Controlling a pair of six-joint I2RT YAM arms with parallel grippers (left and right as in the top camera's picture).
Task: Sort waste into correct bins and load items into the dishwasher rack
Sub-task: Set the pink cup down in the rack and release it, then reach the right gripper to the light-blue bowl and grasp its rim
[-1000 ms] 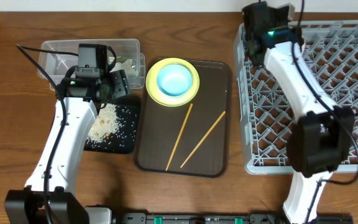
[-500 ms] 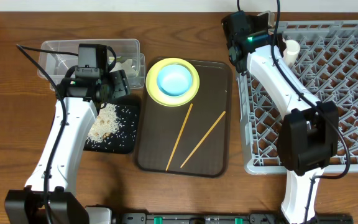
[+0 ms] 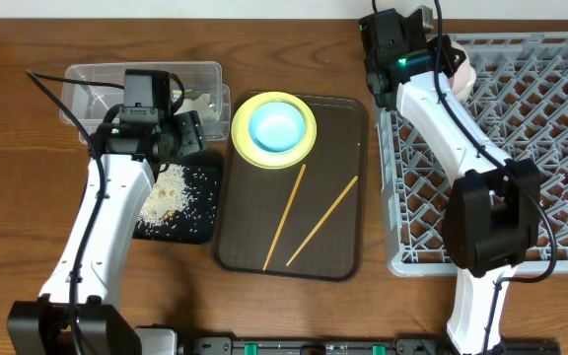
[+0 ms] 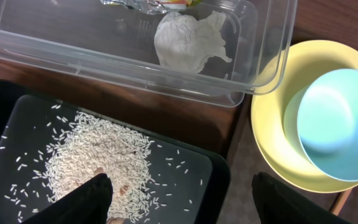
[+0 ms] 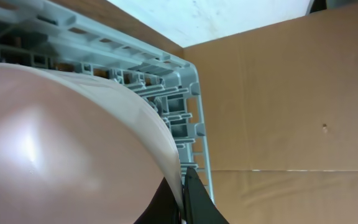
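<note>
Your right gripper point(image 5: 183, 190) is pressed together on the rim of a white-pink bowl point(image 5: 61, 143). It holds the bowl at the 11 o'clock corner of the grey dishwasher rack point(image 3: 540, 148), which fills the 3 o'clock side of the table. Whether the bowl touches the pegs cannot be told.

Your left gripper point(image 4: 179, 186) is spread wide and holds nothing, hanging above the black tray point(image 3: 200, 225), where the rice point(image 4: 98, 158) lies in a loose heap. Just beyond the tray, toward 12 o'clock, the clear tub point(image 4: 135, 59) holds the crumpled tissue point(image 4: 185, 37) and a bit of wrapper point(image 4: 148, 5).

On the brown serving tray point(image 3: 338, 247) at centre, the light-blue bowl point(image 3: 276, 126) sits in the yellow plate point(image 3: 249, 150) at the 11 o'clock corner. The two chopsticks point(image 3: 286, 217) lie slanted toward 6 o'clock of the plate.
</note>
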